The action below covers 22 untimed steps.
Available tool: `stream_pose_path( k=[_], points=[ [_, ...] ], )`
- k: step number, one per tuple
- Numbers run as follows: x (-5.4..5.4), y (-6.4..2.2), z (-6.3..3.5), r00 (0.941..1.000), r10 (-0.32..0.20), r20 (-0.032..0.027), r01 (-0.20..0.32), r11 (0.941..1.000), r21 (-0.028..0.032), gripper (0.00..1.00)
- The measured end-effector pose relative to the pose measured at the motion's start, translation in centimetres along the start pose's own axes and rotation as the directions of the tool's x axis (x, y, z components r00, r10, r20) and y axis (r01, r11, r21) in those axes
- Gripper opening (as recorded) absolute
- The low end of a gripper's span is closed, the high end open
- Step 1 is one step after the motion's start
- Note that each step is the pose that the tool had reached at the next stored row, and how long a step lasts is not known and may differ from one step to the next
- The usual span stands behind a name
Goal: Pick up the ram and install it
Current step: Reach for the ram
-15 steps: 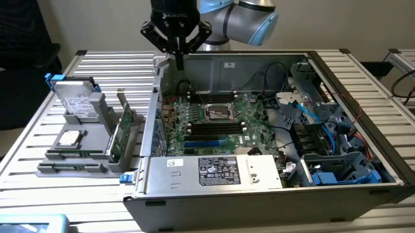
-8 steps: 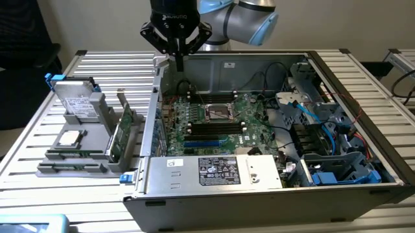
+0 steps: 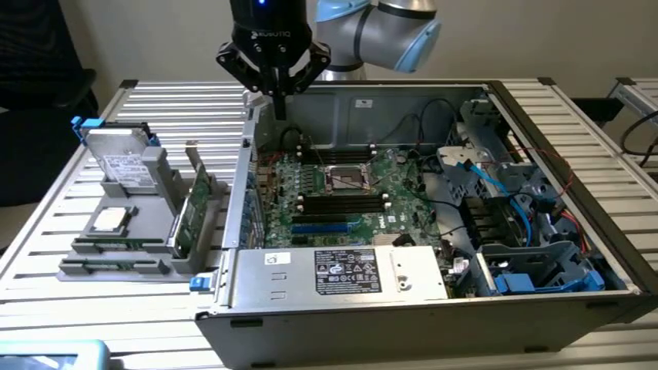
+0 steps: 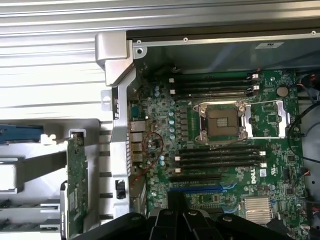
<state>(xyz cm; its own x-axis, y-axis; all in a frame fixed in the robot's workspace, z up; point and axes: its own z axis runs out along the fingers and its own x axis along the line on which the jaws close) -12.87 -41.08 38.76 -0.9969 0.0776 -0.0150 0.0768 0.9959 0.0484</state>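
Slim green ram [image 3: 109, 245] on edge in the gray holder [image 3: 82, 274], at the exterior view's left

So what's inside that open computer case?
A green motherboard with an empty CPU socket, dark memory slots, and blue and black cables. The labelled metal box hides whatever lies beneath it.

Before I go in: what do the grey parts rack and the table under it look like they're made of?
The parts rack looks like matte grey plastic, possibly printed: dull, even colour with no glints. The table looks like bare metal, probably aluminium: silvery ribbed slats with bright reflections.
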Motion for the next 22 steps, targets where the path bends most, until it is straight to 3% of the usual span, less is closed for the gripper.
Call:
stream_pose_path(
  k=[22],
  points=[
    [6.0, -1.48, 0.31, 1.0000, 0.000, 0.0000, 0.000, 1.0000, -0.0005, 0.11]
  ],
)
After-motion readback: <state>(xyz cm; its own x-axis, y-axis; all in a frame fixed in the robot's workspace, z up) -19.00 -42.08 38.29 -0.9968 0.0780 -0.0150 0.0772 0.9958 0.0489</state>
